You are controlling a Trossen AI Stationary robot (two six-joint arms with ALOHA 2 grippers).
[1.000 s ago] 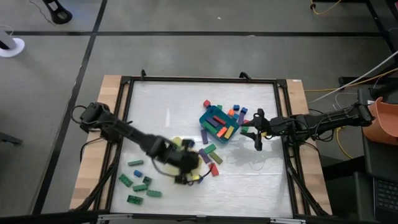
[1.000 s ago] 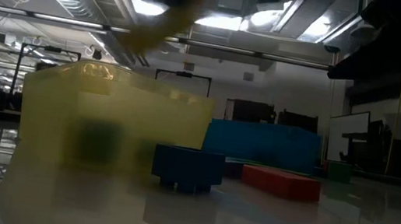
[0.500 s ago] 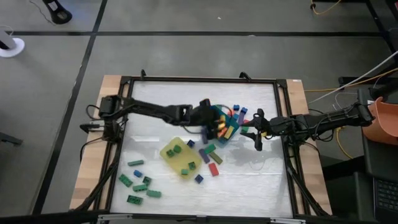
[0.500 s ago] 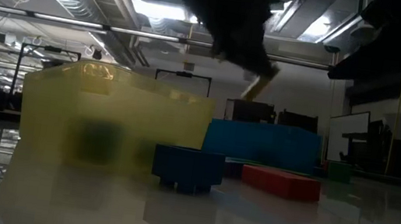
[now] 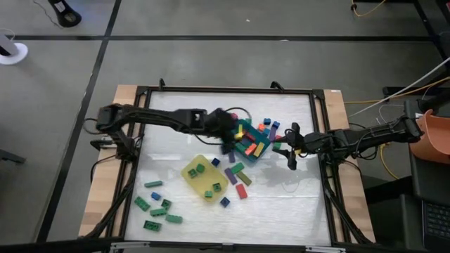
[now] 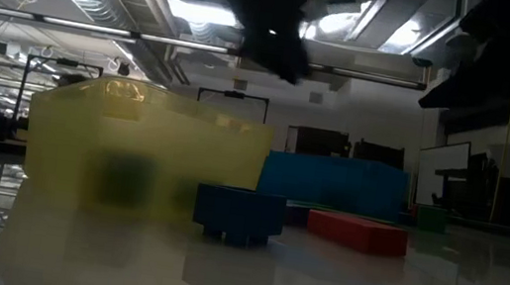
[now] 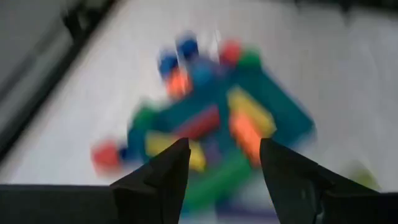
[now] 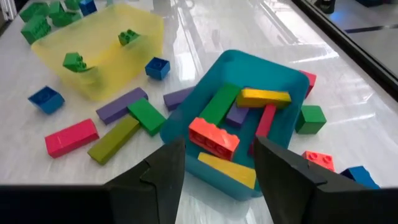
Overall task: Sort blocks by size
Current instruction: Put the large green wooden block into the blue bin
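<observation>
Over the teal-blue tray [image 5: 239, 143] near the middle of the table [image 5: 176, 119], the left gripper [image 5: 226, 133] hangs with its two dark fingers [image 7: 163, 177] spread apart and nothing between them; the gap shows clearly in the left wrist view, with the tray and its bricks blurred beyond. The right gripper [image 5: 291, 153] waits just beside the tray's right side, near the table's right edge; its fingers [image 8: 163, 171] stand parted and empty.

The blocks [image 5: 248, 140] lie in several groups; the teal-blue tray holds longer bars, among them a yellow bar [image 8: 264, 97], a green one [image 8: 219, 103], a red one [image 8: 213, 136] and a purple one, piled across each other; short cubes in blue, red, orange and green sit on the table just beyond the tray's far edge. The yellow tray [image 5: 204, 176] lies nearer the front, with a few small green cubes [image 8: 74, 61] inside; between the two trays rest a purple bar [image 8: 120, 104], an olive-green bar [image 8: 113, 140] and a pink-red bar [image 8: 71, 137]; a small blue cube [image 8: 157, 67] sits just beside the yellow tray. A loose cluster of green bricks [image 5: 156, 209] lies at the front left, well apart from both trays.
</observation>
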